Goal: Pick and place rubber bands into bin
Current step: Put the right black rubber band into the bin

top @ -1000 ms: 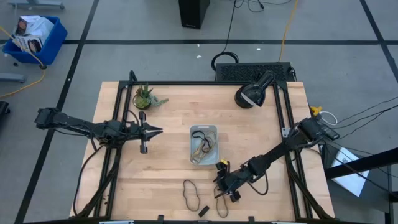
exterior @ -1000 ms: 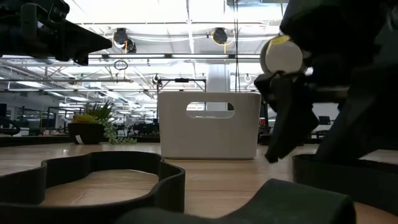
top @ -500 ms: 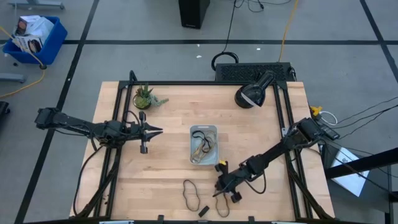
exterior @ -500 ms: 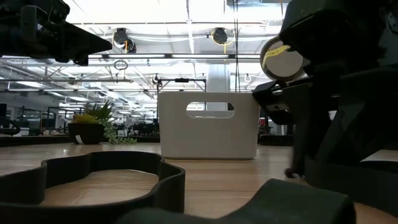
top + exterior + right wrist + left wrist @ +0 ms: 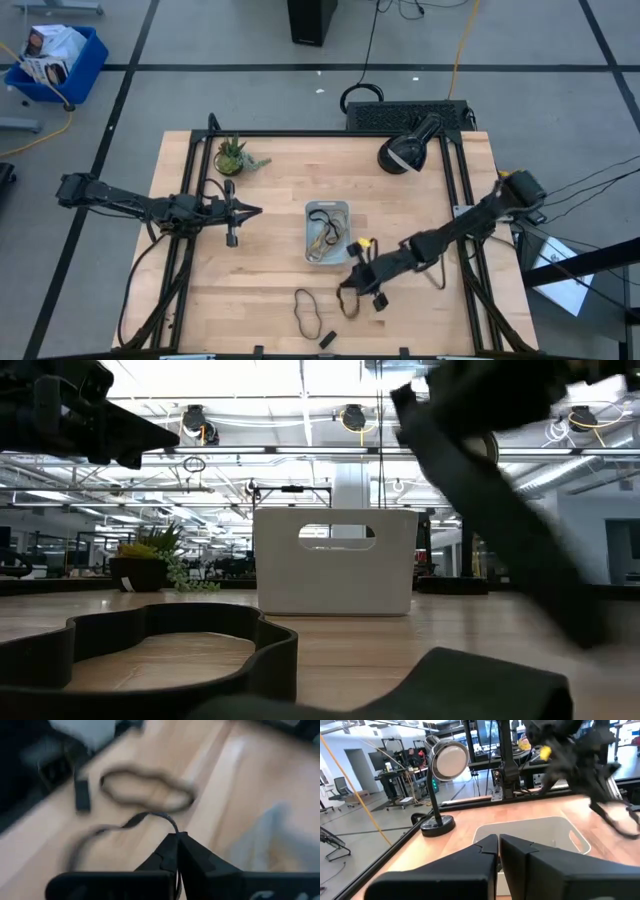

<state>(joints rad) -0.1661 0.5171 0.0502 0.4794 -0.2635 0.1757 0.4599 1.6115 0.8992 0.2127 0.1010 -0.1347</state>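
The bin (image 5: 328, 232) stands mid-table with several rubber bands lying inside it. My right gripper (image 5: 352, 278) hovers just near-right of the bin, shut on a dark rubber band (image 5: 131, 822) that trails below it. Another rubber band (image 5: 305, 310) lies flat on the wood toward the front edge; it also fills the foreground of the low view (image 5: 150, 640). My left gripper (image 5: 252, 211) waits shut, above the table left of the bin, holding nothing; its wrist view looks over the bin (image 5: 530, 832). My right gripper pinches the rubber band at one end of its loop (image 5: 172, 831) between its two fingertips, coming slanting down from the table's right. The band hangs slack below the fingers (image 5: 345, 300). I cannot tell whether its lower end touches the wood.
A small black block (image 5: 326, 337) lies at the front edge near the loose band. A potted plant (image 5: 232, 155) stands at the far left and a desk lamp (image 5: 405, 150) at the far right. Bare wood lies between the bin and the left gripper.
My right gripper has shut on the band that lay near the front edge, then risen and gone toward the bin. The band has left its place on the wood and now hangs from the fingers.
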